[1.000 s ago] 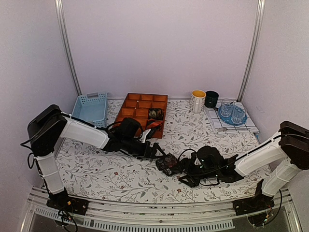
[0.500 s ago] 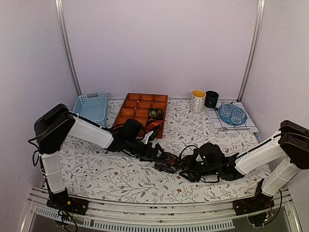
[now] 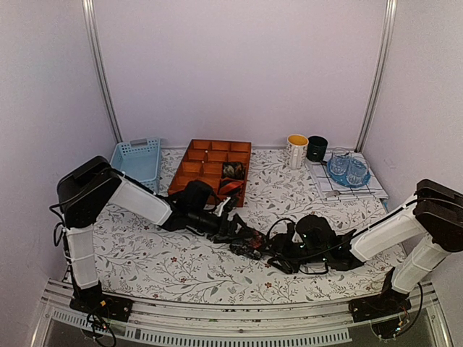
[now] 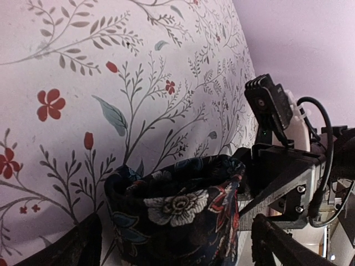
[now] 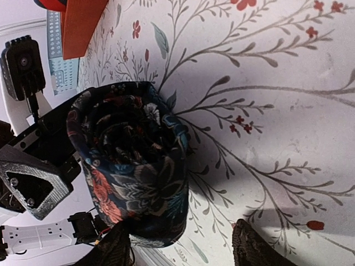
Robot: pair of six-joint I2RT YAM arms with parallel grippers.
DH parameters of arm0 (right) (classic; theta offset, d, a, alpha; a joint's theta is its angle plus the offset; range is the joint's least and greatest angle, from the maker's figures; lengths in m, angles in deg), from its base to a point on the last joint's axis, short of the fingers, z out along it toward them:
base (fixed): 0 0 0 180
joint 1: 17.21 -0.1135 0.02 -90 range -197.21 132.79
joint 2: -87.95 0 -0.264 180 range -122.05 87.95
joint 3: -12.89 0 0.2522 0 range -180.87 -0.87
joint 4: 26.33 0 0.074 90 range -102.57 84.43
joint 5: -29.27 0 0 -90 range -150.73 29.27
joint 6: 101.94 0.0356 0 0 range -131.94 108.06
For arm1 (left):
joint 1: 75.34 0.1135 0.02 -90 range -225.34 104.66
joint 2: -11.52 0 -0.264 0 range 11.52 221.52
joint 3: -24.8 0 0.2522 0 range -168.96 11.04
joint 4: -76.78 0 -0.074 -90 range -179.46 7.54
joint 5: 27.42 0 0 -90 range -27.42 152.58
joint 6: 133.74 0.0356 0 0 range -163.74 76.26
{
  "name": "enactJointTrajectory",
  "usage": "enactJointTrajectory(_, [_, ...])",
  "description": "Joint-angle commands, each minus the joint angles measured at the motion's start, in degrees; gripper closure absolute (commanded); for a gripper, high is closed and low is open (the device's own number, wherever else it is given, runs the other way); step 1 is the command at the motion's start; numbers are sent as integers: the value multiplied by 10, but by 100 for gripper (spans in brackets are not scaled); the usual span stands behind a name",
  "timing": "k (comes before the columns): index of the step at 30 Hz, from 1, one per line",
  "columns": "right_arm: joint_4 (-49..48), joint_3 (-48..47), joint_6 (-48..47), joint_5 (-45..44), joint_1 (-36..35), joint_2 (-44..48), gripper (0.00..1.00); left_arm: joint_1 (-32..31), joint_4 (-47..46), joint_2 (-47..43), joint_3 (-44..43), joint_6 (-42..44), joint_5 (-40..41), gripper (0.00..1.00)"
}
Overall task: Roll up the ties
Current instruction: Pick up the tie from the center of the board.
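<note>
Tie (image 3: 249, 249) between low left claw (image 3: 236, 233), right claw (image 3: 278, 254)

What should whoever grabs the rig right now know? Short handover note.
Left hand: open, fingers either side of the rolled floral tie on the table.
Right hand: open at the same coil, one finger clear of it.
Orange tray: a dark coil in a right-hand compartment; red-and-black tie at its near right corner, rolled or not unclear.
Done: floral tie rolled. Left: probably tray it, then check the red-and-black one.
</note>
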Motion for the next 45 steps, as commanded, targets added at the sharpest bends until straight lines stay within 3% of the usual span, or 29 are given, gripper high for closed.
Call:
enactJointTrajectory(1, [65,-10,-26,-10,0,44,36,15,3,-7,34,-26,30,8])
enactJointTrajectory(7, [168,-16,-61,-45,1,158,30,20,3,-29,44,-28,36,8])
enactJointTrajectory(13, [195,-33,-97,-43,14,191,29,21,0,-32,46,-34,41,8])
enactJointTrajectory(22, [151,-74,-105,19,43,82,42,23,-11,-33,55,-42,40,8])
enactJointTrajectory(33, [110,-86,-93,54,58,-24,41,25,-39,-29,65,-50,14,8])
enactJointTrajectory(45, [71,-77,-91,73,74,-74,54,17,-66,-2,62,-60,-23,9])
